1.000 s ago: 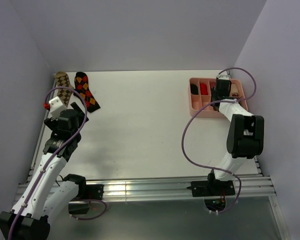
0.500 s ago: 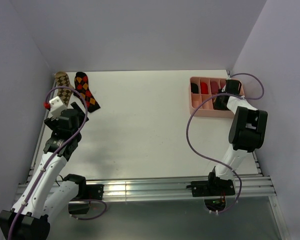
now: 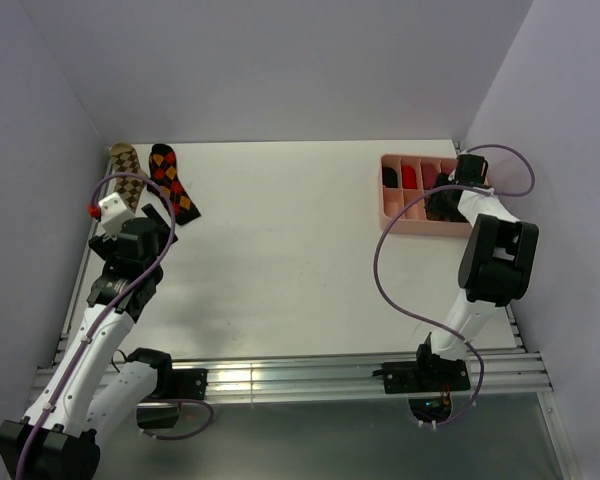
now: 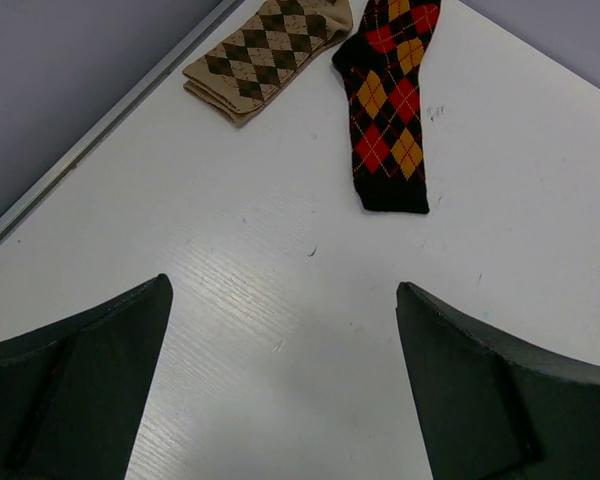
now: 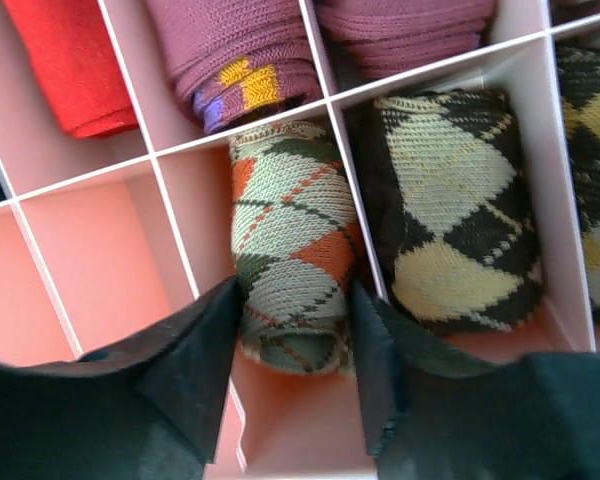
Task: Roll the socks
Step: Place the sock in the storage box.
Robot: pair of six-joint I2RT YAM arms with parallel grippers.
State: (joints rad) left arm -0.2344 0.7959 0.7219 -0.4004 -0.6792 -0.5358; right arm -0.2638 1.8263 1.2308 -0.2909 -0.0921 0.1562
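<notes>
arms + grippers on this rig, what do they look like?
Left arm and right arm: white links, black joint housings, a purple cable looping along each. Left wrist carries a white block with a red dot. Fingers are plain black wedges.

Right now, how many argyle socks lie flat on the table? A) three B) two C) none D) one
B: the tan sock and the black-red sock lie unrolled, side by side on the table.
</notes>
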